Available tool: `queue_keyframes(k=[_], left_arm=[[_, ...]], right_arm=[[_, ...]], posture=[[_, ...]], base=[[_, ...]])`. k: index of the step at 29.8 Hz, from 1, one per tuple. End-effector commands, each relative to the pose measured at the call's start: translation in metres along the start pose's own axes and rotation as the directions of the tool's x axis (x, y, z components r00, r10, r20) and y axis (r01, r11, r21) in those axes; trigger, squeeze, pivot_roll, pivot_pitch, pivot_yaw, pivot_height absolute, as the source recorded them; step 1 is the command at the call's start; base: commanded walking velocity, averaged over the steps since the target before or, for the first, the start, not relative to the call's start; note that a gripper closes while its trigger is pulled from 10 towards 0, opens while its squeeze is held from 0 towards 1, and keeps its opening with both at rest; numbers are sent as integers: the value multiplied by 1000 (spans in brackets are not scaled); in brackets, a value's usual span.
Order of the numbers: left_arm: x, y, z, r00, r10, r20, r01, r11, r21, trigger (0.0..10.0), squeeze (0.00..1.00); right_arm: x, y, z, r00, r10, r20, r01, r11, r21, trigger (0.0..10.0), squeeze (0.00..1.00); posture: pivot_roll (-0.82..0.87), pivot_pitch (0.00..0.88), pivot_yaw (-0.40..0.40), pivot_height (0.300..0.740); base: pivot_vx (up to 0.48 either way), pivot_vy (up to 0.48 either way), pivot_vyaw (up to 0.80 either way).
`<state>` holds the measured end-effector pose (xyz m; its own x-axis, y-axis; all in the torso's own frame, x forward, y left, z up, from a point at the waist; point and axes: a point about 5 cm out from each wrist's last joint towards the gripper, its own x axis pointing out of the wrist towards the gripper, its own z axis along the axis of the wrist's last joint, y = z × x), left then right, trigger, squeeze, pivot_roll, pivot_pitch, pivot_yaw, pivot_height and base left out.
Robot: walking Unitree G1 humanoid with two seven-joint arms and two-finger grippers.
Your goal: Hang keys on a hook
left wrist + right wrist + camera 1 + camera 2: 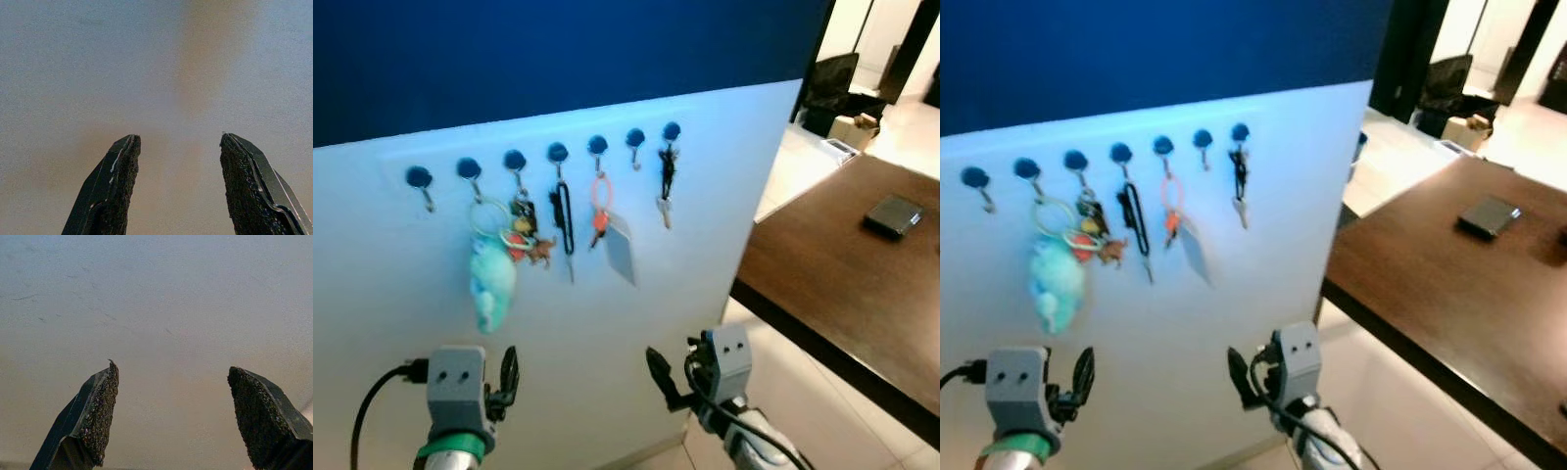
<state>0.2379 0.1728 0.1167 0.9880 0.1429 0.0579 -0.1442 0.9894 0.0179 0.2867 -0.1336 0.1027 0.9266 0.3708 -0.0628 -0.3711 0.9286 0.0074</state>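
A row of blue-knobbed hooks (557,152) runs across a white wall panel (607,323). From them hang a teal plush keychain (492,279), a colourful key bunch (524,235), a black carabiner (565,220), an orange ring with a white tag (620,250) and a dark key set (666,186). The leftmost hook (419,178) and the second hook from the right (635,137) are bare. My left gripper (509,377) and right gripper (658,377) are held low in front of the panel, below the hooks. Both are open with nothing between the fingers (122,161) (102,391).
A dark wooden table (842,284) stands to the right of the panel, with a flat dark object (894,213) on it. Pale tiled floor (803,382) lies between me and the table. A black chair (827,83) stands in the room beyond.
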Motion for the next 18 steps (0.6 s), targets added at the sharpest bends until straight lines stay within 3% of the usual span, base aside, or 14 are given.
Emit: queue_keyframes(k=[1,5,9,13,16,18], left_arm=[[-3,5,-8,999,13,-32,-13,1000,-1,10000,0],[-3,4,-8,999,7,-34,-7,1000,-1,10000,0],[-4,4,-8,999,-1,-36,1,1000,-1,10000,0],[-4,6,-8,999,5,-38,-5,1000,-2,10000,0],[-5,5,-6,999,0,-33,0,1000,-4,10000,0],[-5,5,-6,999,0,-33,0,1000,-4,10000,0]], right_arm=[[-1,7,-3,999,35,-10,-35,999,-12,10000,0],[-2,7,-4,999,37,-10,-37,999,5,10000,0],[-4,4,-7,1000,21,-19,-20,998,67,10000,0],[-3,4,-6,1000,23,-18,-22,997,76,10000,0],[-1,6,-6,998,51,-31,-51,999,3,10000,0],[-1,6,-6,998,51,-31,-51,999,3,10000,0]], posture=[[-194,45,135,740],[-194,45,135,740],[-190,48,135,740],[-185,52,132,740],[-183,56,130,740],[-183,56,130,740]], base=[[0,0,800],[0,0,800],[0,0,0],[0,0,0],[0,-431,533],[0,-480,800]])
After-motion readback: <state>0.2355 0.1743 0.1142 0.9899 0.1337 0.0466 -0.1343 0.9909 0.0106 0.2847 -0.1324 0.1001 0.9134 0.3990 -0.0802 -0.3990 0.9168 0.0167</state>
